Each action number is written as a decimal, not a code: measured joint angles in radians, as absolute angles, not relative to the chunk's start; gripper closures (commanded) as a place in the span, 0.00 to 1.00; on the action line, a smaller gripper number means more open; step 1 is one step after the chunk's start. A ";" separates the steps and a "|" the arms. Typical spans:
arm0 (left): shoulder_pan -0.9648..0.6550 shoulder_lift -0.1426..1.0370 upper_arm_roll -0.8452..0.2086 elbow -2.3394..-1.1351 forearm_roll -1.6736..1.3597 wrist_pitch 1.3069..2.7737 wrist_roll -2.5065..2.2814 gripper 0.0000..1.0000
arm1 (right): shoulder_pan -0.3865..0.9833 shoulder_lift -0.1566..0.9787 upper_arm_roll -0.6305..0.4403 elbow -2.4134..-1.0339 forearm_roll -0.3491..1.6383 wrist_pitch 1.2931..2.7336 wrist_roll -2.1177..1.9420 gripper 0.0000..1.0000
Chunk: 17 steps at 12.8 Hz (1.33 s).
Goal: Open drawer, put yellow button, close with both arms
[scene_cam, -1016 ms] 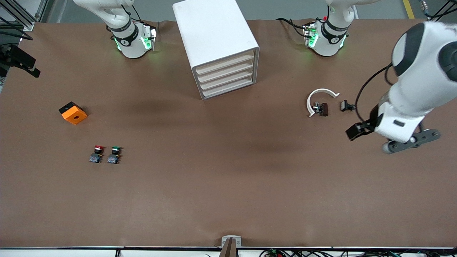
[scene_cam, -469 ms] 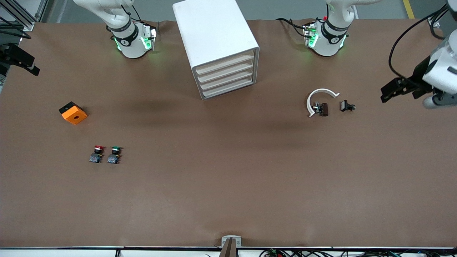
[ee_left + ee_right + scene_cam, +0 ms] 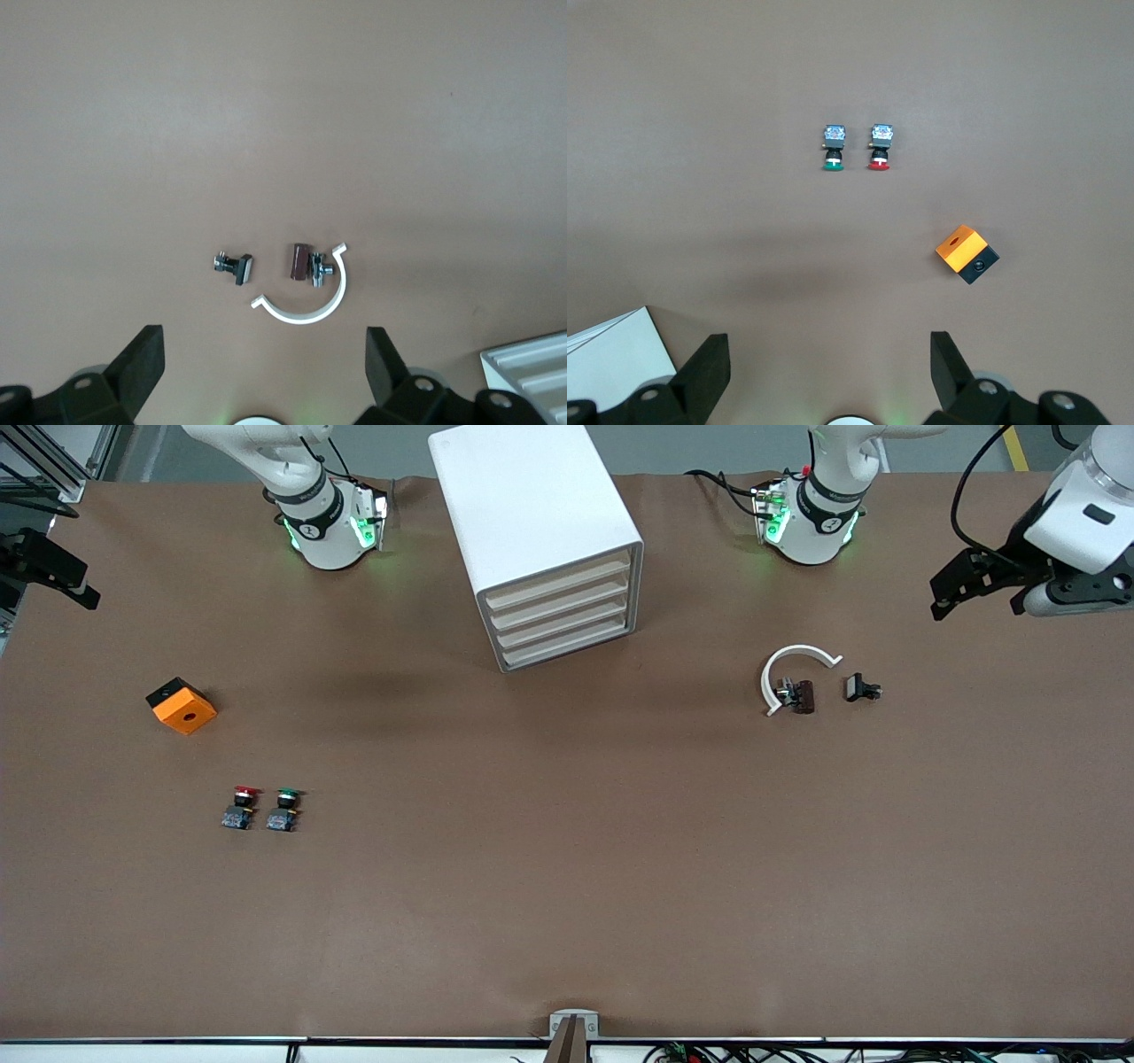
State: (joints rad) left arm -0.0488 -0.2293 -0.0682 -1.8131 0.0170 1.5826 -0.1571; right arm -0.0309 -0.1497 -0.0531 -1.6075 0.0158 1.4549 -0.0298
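Observation:
The white cabinet (image 3: 532,505) stands between the arms' bases. Its uppermost drawer (image 3: 558,583) is shut flush, like the three below it. The yellow button is not in view anywhere. My left gripper (image 3: 941,602) is up in the air at the left arm's end of the table, open and empty; in the left wrist view (image 3: 264,354) its fingers stand wide apart. My right gripper (image 3: 87,600) is at the table edge at the right arm's end, open and empty; it also shows in the right wrist view (image 3: 828,354).
A red-capped button (image 3: 241,806) and a green-capped button (image 3: 285,808) sit side by side toward the right arm's end, with an orange block (image 3: 182,705) farther from the camera. A white C-shaped clip (image 3: 793,673), a brown part (image 3: 803,696) and a small black part (image 3: 859,688) lie toward the left arm's end.
My left arm has swung up and away from beside the small parts, toward the table edge at its own end. My right gripper has drifted slightly. Nothing on the table has moved.

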 measured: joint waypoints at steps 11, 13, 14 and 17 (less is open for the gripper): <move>-0.044 -0.186 -0.061 -1.744 0.017 1.550 -0.157 0.00 | -0.031 -0.150 -0.051 -1.608 0.016 1.455 -0.030 0.00; -0.033 -0.161 -0.059 -1.713 0.017 1.546 -0.157 0.00 | -0.031 -0.150 -0.051 -1.608 0.016 1.455 -0.030 0.00; -0.028 -0.148 -0.059 -1.699 0.017 1.545 -0.157 0.00 | -0.031 -0.150 -0.052 -1.608 0.016 1.455 -0.030 0.00; -0.025 -0.126 -0.059 -1.675 0.017 1.538 -0.157 0.00 | -0.031 -0.150 -0.052 -1.608 0.016 1.452 -0.030 0.00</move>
State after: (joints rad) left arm -0.0252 -0.1262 -0.0586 -1.6747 0.0171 1.5380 -0.1571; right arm -0.0310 -0.1497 -0.0520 -1.6083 0.0160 1.4516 -0.0297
